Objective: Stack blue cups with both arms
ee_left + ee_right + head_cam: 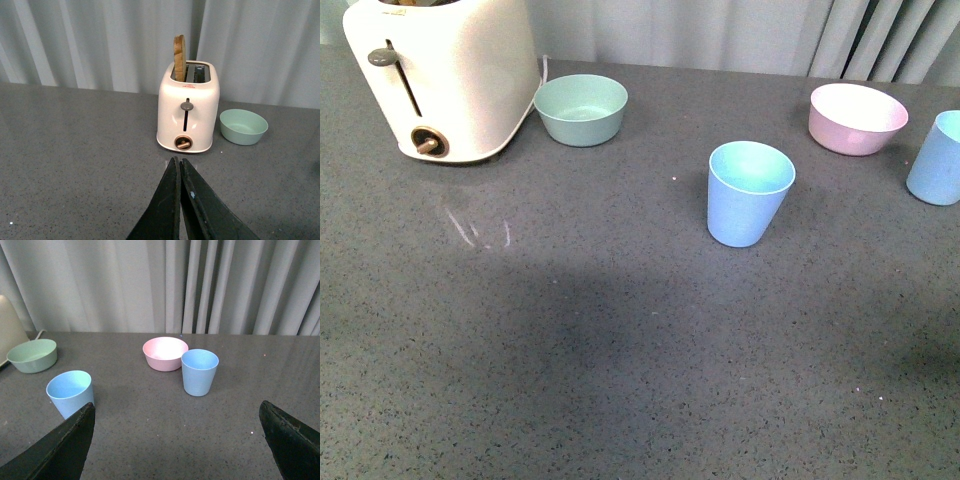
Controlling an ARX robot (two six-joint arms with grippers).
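Points left gripper, fingers pressed together, low at the toaster; aims right gripper, fingers spread wide, at upright blue cup, second blue cup at its two o'clock.

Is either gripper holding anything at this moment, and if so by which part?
Nothing is held. The left gripper is shut on nothing, the right gripper is open, and the middle cup and far-right cup stand untouched.
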